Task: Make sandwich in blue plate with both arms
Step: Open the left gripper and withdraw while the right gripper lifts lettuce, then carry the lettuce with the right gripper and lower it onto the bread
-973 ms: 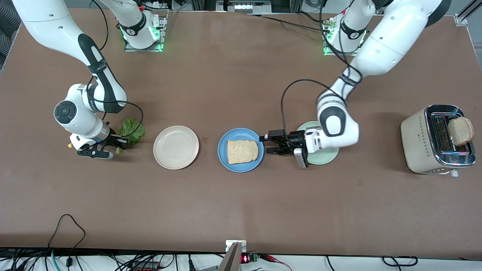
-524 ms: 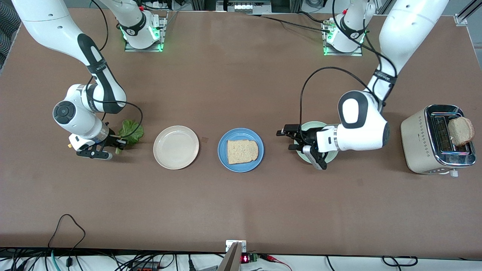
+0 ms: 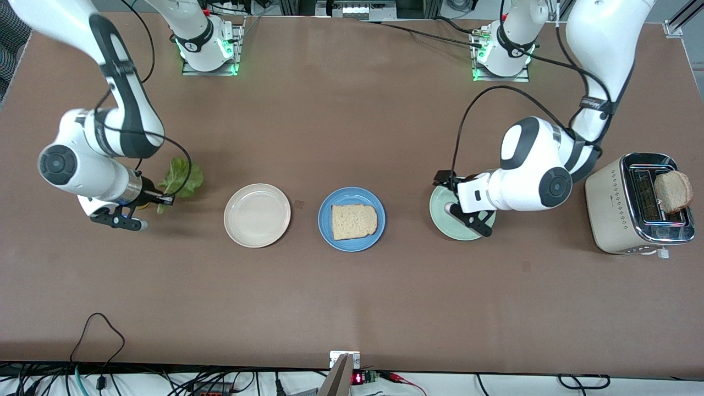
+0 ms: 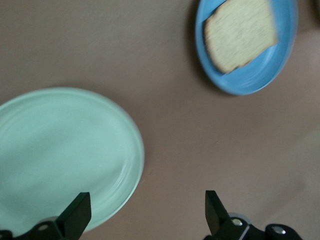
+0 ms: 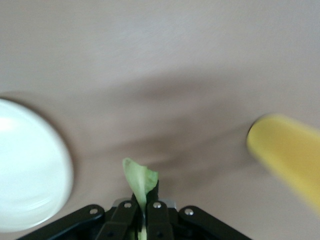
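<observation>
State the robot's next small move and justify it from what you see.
Probably carry the lettuce leaf, pinched in the right gripper, across to the cream plate. That plate is bare, and the left gripper, jaws open, is over the mint-green plate, clear of the way.

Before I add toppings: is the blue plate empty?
No. The blue plate holds one bread slice, lying flat; no lettuce on it.

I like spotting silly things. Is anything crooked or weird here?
Not really: the bread slice stands in a slot of the toaster, its upper part sticking out. The slice on the blue plate lies flat.
</observation>
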Robot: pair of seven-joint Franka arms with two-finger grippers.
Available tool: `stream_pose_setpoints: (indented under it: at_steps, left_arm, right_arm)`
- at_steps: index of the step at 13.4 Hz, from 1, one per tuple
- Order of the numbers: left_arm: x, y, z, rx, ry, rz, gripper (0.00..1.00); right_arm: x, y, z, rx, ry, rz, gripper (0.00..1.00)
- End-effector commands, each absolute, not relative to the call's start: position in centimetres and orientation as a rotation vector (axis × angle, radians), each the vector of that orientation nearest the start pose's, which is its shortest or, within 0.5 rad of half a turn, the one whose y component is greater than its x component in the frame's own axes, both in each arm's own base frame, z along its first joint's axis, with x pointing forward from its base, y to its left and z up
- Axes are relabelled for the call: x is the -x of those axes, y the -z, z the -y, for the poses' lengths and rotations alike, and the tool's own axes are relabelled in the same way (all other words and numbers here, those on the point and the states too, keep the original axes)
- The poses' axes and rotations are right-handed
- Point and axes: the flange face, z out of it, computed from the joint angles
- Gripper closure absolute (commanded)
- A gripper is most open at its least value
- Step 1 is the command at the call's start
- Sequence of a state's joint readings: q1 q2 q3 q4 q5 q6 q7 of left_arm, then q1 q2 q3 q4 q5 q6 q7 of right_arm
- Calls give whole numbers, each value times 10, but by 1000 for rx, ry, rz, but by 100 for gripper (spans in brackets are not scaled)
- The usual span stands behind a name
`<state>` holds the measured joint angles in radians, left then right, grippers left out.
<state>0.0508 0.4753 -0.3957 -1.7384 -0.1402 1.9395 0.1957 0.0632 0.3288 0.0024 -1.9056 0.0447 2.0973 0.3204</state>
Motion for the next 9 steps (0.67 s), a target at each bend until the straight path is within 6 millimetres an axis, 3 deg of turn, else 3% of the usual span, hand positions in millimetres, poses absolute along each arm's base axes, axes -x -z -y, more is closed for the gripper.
stream_pose_setpoints:
  at_steps: [1,3,5,6,7,9]
  left_arm:
    - [-585,-350,185,3136,-504,-561,0]
    - [-585,-390,176,3071,-502,-456,0]
    - [-590,-451,159,3067,-488,-403,0]
    - [-591,-483,149,3073,-460,-378,0]
    - [-591,-512,146,3082,-404,-379,0]
    - [-583,-562,143,3094,-269,-344,0]
  right_arm:
    - [-606,-348,-124,3013,-280,-644,100]
    - [-602,-348,-180,2918,-299,-881,100]
    - [-609,-349,-240,2775,-327,-1059,100]
    - [-618,-344,-252,2703,-339,-1154,100]
    - [-623,-335,-272,2632,-338,-1246,100]
    - [-615,-309,-332,2582,-306,-1320,100]
